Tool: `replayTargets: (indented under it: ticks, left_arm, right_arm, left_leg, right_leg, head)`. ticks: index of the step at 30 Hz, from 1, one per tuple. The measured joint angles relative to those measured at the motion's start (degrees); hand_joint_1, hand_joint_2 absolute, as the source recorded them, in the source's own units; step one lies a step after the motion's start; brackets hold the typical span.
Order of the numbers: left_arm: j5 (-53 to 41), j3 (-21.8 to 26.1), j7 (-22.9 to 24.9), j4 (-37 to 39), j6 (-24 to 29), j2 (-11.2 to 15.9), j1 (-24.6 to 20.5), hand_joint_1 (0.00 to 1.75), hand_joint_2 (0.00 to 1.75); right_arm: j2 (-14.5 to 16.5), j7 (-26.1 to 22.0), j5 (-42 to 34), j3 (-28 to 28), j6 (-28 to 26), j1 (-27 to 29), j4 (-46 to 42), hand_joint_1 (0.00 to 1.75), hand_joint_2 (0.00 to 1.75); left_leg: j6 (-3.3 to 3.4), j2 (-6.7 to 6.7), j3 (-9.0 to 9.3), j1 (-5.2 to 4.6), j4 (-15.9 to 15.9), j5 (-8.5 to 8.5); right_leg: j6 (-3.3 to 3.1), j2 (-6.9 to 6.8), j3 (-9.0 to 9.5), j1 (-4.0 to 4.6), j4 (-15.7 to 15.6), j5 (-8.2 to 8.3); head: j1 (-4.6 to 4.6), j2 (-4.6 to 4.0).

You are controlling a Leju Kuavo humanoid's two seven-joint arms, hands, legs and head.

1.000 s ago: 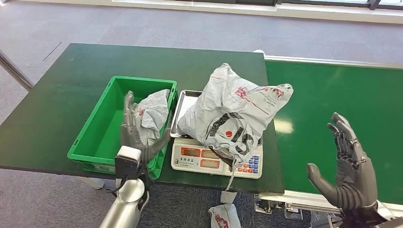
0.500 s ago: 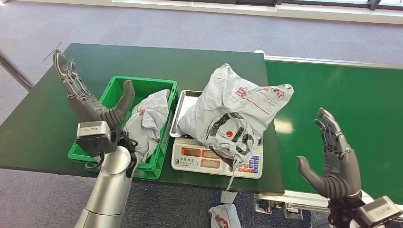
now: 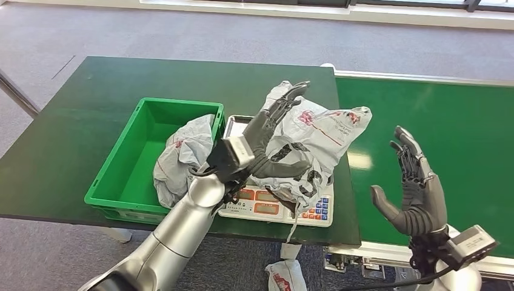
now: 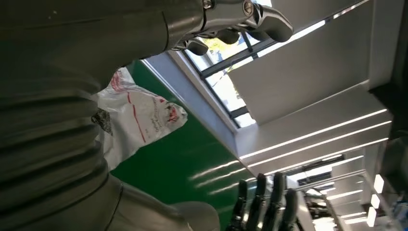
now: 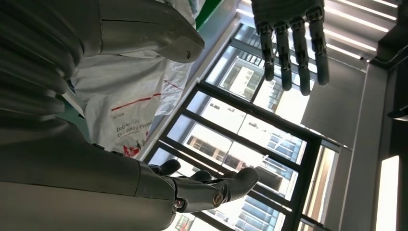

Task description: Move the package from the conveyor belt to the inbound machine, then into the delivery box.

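Head view: big grey package [image 3: 306, 148] w/ red and black print sits centre frame on the metal tray of the scale [image 3: 276, 203], draped over the tray and hiding part of the display; scale's red readouts and blue keys show just below it. Left hand [image 3: 267, 136] is at the package's left side, fingers spread and stretched toward upper right across the bag's top-left part, thumb low in front of the bag; hovering over it, not touching, holding nothing. Silver left arm runs from lower left of frame up to it. Right hand [image 3: 415, 194] is in the lower right, over the green conveyor belt [image 3: 436, 115], palm facing left toward the package, fingers apart and upright, nothing in it, well apart from the bag. Left of the scale, a green box [image 3: 130, 154] on the dark green table [image 3: 79, 115] holds a smaller grey bag [image 3: 185, 160] leaning on the box's right wall. Another small bag [image 3: 285, 276] lies on the grey floor at the bottom centre, under the table edge. Left wrist view: package [image 4: 137, 118] at centre left against green belt, the other hand's fingertips at the bottom. Right wrist view: package [image 5: 125, 103] close by, window panes behind.
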Motion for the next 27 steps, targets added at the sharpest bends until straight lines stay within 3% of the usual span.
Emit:
replayTargets:
  ticks: [5, 11, 20, 27]
  left_arm:
    - [-9.4, -4.5, 6.5, 12.9, 2.1, -2.4, -5.1, 0.00, 1.75]
    - [-21.0, -11.4, 22.9, 26.0, 15.0, -4.2, -8.7, 0.00, 1.75]
    - [-22.5, -15.7, 25.1, 32.3, 16.6, -4.2, -10.3, 0.00, 1.75]
    - [-31.3, -18.1, 35.1, 37.2, 23.8, -4.2, -11.1, 0.00, 1.75]
  right_arm:
    - [-0.6, 0.0, 0.5, 0.0, 0.0, 0.2, 1.0, 0.00, 1.75]
    - [-0.7, 0.0, 1.9, -0.4, 0.0, 2.4, 0.9, 0.00, 1.75]
    - [-0.7, 0.0, 2.2, -0.5, 0.0, 3.5, 0.8, 0.00, 1.75]
    - [0.0, 0.0, 4.7, -0.5, 0.0, 3.7, 0.8, 0.00, 1.75]
  left_leg:
    - [0.00, -0.08, -0.03, 0.01, 0.0, 0.00]
    - [0.00, 0.01, -0.03, 0.01, 0.0, -0.01]
    - [0.00, 0.00, -0.04, 0.02, 0.0, -0.01]
    - [-0.01, 0.01, -0.02, 0.03, 0.0, 0.00]
  right_leg:
    - [0.00, -0.06, -0.01, 0.02, 0.0, -0.01]
    - [0.00, 0.04, -0.06, 0.03, 0.0, -0.01]
    - [0.00, 0.04, -0.06, 0.03, 0.0, -0.01]
    - [-0.01, 0.04, -0.05, 0.04, 0.0, 0.00]
  head:
    - [0.01, 0.00]
    - [0.01, 0.00]
    - [0.02, 0.00]
    - [0.01, 0.00]
